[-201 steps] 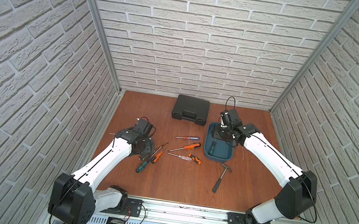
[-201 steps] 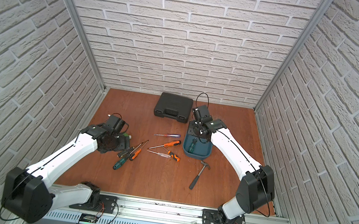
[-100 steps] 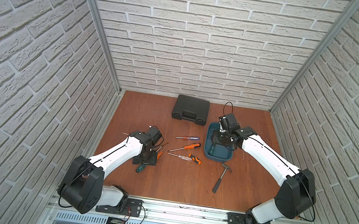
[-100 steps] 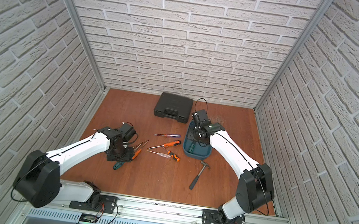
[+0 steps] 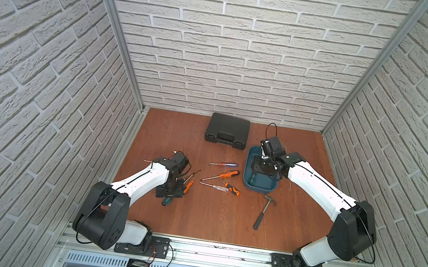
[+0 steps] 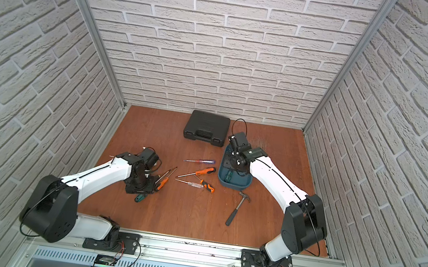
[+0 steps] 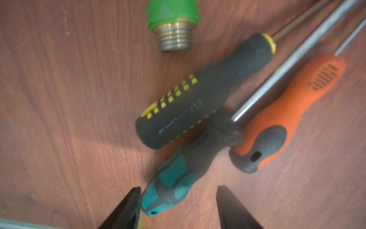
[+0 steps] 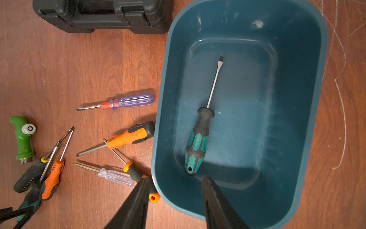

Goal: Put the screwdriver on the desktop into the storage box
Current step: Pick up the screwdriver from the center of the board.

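Having swung inward and dropped, the left gripper [image 7: 179,188] is straddling, jaws apart, the teal-handled screwdriver [image 7: 174,176] lying on the desktop [image 7: 59,99], while the right gripper [image 8: 175,178], also parted and empty, is hovering over the storage box [image 8: 164,95] containing a second screwdriver [image 8: 198,138].

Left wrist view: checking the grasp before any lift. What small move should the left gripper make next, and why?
Probably close the left gripper fully: its jaws straddle the butt of the teal-and-black rubber-handled screwdriver on the reddish-brown wooden desktop, one finger touching, a gap beside the other. Lifting now would likely leave it.
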`<state>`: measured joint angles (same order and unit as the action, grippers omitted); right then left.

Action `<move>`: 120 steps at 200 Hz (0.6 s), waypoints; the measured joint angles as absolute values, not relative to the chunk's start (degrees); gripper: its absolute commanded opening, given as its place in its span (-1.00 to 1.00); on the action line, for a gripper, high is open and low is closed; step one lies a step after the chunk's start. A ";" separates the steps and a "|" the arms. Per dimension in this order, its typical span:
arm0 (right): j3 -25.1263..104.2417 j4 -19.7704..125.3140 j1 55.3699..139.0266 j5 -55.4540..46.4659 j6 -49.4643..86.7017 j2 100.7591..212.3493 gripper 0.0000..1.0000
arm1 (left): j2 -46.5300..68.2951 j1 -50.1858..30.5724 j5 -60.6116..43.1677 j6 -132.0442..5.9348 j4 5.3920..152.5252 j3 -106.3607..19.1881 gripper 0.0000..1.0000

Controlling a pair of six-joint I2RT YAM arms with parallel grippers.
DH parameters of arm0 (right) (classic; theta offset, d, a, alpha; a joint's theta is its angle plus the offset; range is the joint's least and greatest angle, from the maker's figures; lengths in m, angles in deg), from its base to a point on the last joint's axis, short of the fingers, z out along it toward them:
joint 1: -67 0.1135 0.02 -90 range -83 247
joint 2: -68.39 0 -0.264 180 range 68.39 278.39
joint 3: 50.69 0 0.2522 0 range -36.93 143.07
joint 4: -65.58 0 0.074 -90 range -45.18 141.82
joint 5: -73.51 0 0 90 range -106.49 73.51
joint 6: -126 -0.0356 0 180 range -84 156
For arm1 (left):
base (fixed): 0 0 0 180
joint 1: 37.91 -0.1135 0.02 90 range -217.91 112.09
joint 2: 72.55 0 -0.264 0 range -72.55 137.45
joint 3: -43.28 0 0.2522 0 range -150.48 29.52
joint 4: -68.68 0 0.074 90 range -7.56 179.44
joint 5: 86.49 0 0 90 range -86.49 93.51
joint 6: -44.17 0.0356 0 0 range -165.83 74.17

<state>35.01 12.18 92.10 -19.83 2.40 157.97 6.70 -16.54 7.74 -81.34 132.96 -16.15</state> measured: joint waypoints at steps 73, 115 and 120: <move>34.64 12.18 92.10 -19.85 2.18 157.97 -0.06 | 10.30 -16.85 7.08 -78.72 131.45 -16.15 0.21; 34.64 12.16 92.10 -19.87 1.96 158.45 -0.06 | 12.05 -16.34 7.02 -78.35 130.54 -16.15 0.11; 34.64 12.16 92.10 -19.85 1.94 158.52 -0.06 | 12.18 -16.23 6.97 -78.32 130.45 -16.15 0.11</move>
